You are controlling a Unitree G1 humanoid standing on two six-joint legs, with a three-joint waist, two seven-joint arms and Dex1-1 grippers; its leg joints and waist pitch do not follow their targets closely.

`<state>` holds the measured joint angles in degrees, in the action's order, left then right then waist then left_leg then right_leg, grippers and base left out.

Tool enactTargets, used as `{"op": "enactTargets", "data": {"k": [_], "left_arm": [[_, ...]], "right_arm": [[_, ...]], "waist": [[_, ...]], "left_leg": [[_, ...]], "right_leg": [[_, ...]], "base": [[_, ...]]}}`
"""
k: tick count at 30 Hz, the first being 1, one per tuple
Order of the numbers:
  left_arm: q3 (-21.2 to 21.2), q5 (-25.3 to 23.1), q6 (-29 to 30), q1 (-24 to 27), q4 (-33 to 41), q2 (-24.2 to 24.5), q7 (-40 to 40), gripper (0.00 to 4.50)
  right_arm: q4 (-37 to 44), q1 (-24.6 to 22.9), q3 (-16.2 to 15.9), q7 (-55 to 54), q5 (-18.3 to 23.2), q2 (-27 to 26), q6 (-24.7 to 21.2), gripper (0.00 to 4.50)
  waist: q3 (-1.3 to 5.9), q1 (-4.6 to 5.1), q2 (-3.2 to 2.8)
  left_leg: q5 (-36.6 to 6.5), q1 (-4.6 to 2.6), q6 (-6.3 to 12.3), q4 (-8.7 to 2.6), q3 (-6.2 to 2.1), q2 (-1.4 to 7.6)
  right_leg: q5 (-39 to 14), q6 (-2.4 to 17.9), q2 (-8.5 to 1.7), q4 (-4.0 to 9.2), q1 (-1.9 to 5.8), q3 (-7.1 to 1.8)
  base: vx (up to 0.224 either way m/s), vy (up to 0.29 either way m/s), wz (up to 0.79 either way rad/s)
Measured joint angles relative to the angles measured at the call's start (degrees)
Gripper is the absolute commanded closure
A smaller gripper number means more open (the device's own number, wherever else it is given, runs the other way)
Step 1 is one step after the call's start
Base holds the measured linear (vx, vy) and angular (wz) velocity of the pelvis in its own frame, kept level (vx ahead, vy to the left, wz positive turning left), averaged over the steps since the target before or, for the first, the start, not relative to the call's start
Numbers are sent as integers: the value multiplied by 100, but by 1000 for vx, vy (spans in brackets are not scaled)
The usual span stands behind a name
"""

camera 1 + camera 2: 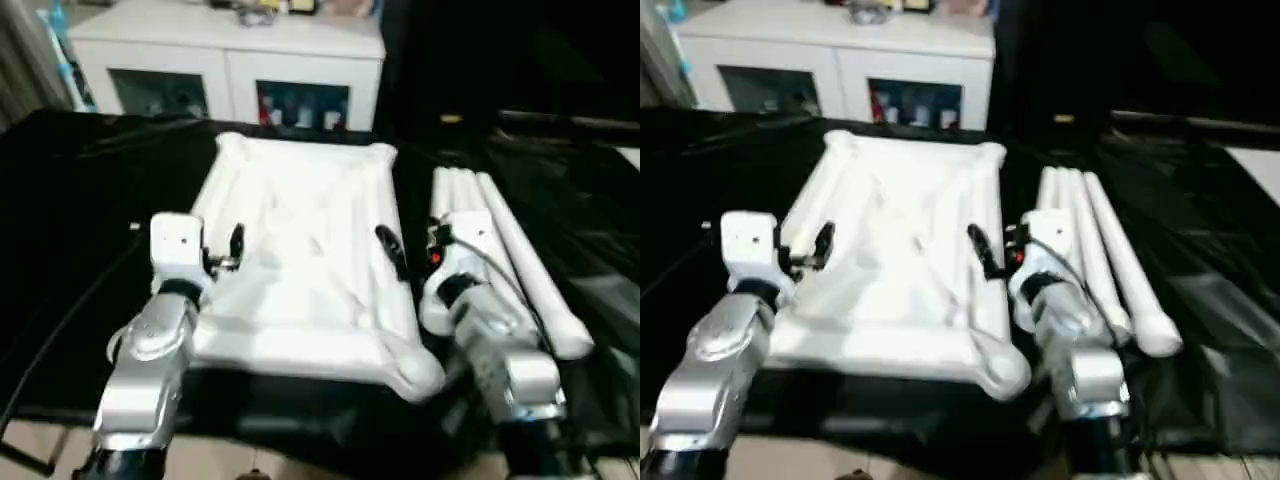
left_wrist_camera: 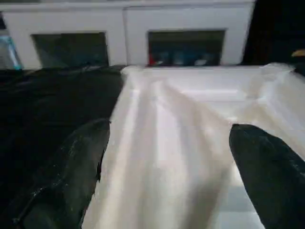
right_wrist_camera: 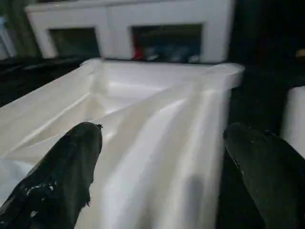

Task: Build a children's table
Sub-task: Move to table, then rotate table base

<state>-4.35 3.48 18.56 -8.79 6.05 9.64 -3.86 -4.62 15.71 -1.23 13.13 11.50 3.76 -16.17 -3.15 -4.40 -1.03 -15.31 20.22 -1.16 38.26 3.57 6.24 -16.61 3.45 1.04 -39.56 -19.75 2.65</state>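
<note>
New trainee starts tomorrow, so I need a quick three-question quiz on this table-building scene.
1. True or false: both sets of jaws stand open.
2. Where do the legs lie? A) in the tabletop's sockets B) side by side on the black cloth, on the robot's right of the tabletop C) on the cabinet
3. Fill in: the left gripper straddles the tabletop's ____ rim.

Key: 1 true; 2 B; 3 left

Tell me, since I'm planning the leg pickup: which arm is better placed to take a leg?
Right. The right gripper is open at the tabletop's right rim, beside the legs. The left gripper, also open, is at the left rim.
</note>
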Motion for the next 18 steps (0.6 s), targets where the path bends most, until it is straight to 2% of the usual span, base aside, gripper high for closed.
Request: {"op": "enactTargets", "data": {"k": [1,2,3,4,5,6,7,9,12,15,16,18], "left_arm": [[69,20,-66,43,18,90,-211,5],[138,50,-148,81,61,160,-404,5],[192,104,-186,112,96,176,-564,5],[315,240,-284,205,181,198,-858,5],[394,334,-352,232,222,222,-1050,5],[498,440,-434,262,267,193,-1262,5],[733,621,-600,341,373,252,-1666,5],[903,856,-671,394,528,427,-2158,5],[936,1080,-578,390,673,1008,-2946,5],[1054,1158,-487,358,669,1181,-3433,5],[1140,1183,-484,286,641,1264,-3646,5],[1209,1255,-475,115,594,1467,-4045,5]], "right_arm": [[17,2,-23,19,12,-15,0,0],[54,12,-15,35,14,-5,0,0],[109,25,-3,66,20,4,0,0],[204,30,20,158,73,32,3,0],[243,46,30,237,122,77,6,0],[256,63,29,352,148,181,15,0],[287,46,9,591,186,376,15,0],[379,43,-44,944,212,643,16,0],[719,40,-332,1874,337,1190,27,0],[918,18,-454,2531,494,1528,7,0],[952,18,-496,2809,556,1735,-13,0],[1033,23,-506,3277,663,2135,-80,0]], "waist": [[7,43,-7],[28,71,16],[49,98,59],[80,119,137],[117,124,259],[121,136,293],[121,137,298],[117,137,291],[94,124,250],[42,131,175],[23,119,163],[8,108,151]], "left_leg": [[-8,-38,66,-23,-2,-11],[-25,-34,97,-28,-1,-34],[-33,-20,110,-24,10,-65],[-54,4,135,-1,41,-127],[-61,60,116,59,74,-234],[-93,105,82,118,74,-235],[-82,170,70,85,76,-211],[-29,185,-25,-11,86,-154],[9,169,-91,-48,128,-29],[30,58,-147,-59,248,97],[30,-5,-149,-59,314,142],[30,-23,-150,-79,395,182]], "right_leg": [[-39,-43,-130,-273,-84,32],[-9,-131,-257,-351,-166,52],[70,-264,-370,-322,-257,34],[222,-484,-500,-119,-387,-63],[443,-533,-661,203,-417,-167],[441,-646,-677,110,-483,-223],[441,-622,-644,118,-515,-242],[490,-562,-613,188,-527,-186],[541,-441,-534,296,-481,-156],[572,-388,-529,345,-341,-106],[557,-412,-537,347,-310,-98],[550,-424,-547,350,-292,-112]], "base": [[147,72,9],[147,72,9],[124,28,3],[72,-20,-3],[72,-20,-3],[0,0,0],[16,-70,10],[5,-72,8],[-39,-52,-1],[-70,-33,5],[-61,-21,11],[-59,-21,12]]}}
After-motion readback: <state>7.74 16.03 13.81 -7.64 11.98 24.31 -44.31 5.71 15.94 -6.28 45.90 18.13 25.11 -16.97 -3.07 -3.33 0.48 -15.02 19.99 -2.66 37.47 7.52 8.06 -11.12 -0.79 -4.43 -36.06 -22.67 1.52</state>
